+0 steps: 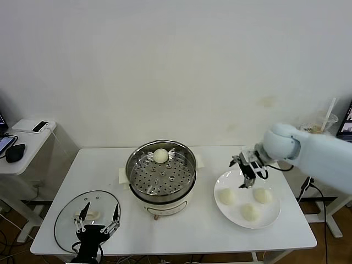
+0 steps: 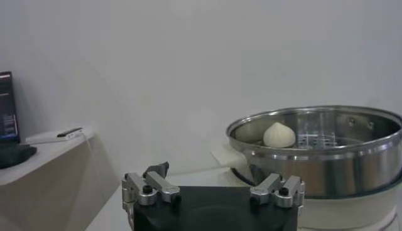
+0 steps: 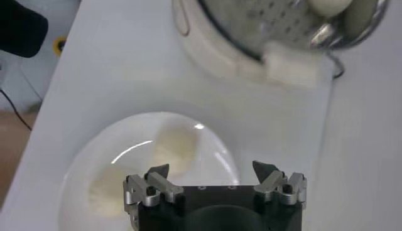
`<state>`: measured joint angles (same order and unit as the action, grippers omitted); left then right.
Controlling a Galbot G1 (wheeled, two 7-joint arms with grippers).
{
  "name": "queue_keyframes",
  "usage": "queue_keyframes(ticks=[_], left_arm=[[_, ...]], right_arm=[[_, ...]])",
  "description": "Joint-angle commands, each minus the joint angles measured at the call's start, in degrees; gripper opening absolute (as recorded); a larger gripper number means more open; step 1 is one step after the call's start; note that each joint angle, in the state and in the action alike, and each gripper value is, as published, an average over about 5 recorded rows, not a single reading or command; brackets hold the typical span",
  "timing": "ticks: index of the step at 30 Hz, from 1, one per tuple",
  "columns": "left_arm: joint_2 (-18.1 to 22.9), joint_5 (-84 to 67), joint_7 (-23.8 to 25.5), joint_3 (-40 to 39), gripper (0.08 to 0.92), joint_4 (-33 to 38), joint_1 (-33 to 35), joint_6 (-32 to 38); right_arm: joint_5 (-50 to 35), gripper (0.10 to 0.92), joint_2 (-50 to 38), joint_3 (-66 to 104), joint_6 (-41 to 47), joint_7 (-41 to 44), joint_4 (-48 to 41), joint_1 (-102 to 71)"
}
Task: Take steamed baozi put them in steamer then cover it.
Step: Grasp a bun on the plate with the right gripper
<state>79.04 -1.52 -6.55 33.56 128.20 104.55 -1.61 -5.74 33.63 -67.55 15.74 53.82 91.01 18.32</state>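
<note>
Nearest, the left gripper [image 1: 97, 217] is idling, fingers spread, over the glass cover [image 1: 65, 217] lying on the bench [image 1: 198, 234]. The right gripper [image 1: 248, 171], fingers spread and empty, is hovering above the plate [image 1: 275, 215] of three baozi [image 1: 227, 196]; it should descend centred, squeezing gently. Farther, one baozi [image 1: 160, 155] is sitting in the steamer [image 1: 190, 165].

Bright, even light; blurred wrist close-ups

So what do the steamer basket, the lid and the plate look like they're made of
The round shiny steamer basket looks like polished stainless steel: mirror reflections, punched holes in its floor. The round clear lid seems to be glass with a metal rim, since the table shows through it. The flat white plate looks like glazed ceramic, possibly melamine, judging by its glossy highlight.
</note>
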Motion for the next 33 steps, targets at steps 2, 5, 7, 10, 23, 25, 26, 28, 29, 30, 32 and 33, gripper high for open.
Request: queue_keyframes(ticks=[2, 5, 7, 10, 23, 25, 26, 28, 29, 30, 32, 33], left_arm=[[0.04, 0.06, -0.04, 0.32, 0.823, -0.09, 0.16, 0.02], [0.04, 0.03, -0.04, 0.82, 0.823, -0.18, 0.37, 0.03], [0.05, -0.02, -0.03, 1.1, 0.823, -0.26, 0.4, 0.03], [0.12, -0.04, -0.02, 1.32, 0.823, -0.39, 0.31, 0.01], [0.32, -0.12, -0.02, 1.45, 0.823, -1.42, -0.25, 0.07], [0.33, -0.12, -0.02, 1.43, 0.823, -1.56, -0.35, 0.07], [0.32, -0.13, -0.03, 1.44, 0.823, -1.63, -0.4, 0.07], [0.32, -0.16, -0.05, 1.47, 0.823, -1.73, -0.48, 0.08], [0.31, -0.19, -0.06, 1.5, 0.823, -1.78, -0.51, 0.09], [0.3, -0.21, -0.06, 1.52, 0.823, -1.82, -0.54, 0.09], [0.29, -0.23, -0.07, 1.54, 0.823, -1.89, -0.57, 0.09], [0.29, -0.23, -0.07, 1.54, 0.823, -1.9, -0.58, 0.09]], right_arm=[[5.14, 0.823, 0.51, 5.82, 1.11, -0.57, -2.67, -10.61], [6.8, 0.823, 3.27, 7.6, 1.1, -0.58, -5.35, -12.78], [7.16, 0.823, 5.04, 8.15, 1.09, -0.54, -7.01, -13.7], [7.46, 0.823, 7.11, 8.39, 0.99, -0.41, -9.15, -14.48], [8.69, 0.823, 11.57, 8.84, 0.6, -0.54, -13.54, -16.5], [8.94, 0.822, 12.03, 8.95, 0.69, -0.57, -14.05, -16.58], [9.07, 0.816, 12.22, 8.95, 0.76, -0.6, -14.26, -16.62], [9.35, 0.799, 12.5, 8.97, 0.83, -0.67, -14.59, -16.71], [9.5, 0.783, 12.63, 9.06, 0.87, -0.73, -14.74, -16.79], [9.72, 0.768, 12.73, 9.16, 0.88, -0.76, -14.85, -16.87], [10.47, 0.732, 12.91, 9.61, 0.89, -0.73, -15.08, -17.1], [10.8, 0.715, 12.98, 9.81, 0.92, -0.7, -15.16, -17.19]])
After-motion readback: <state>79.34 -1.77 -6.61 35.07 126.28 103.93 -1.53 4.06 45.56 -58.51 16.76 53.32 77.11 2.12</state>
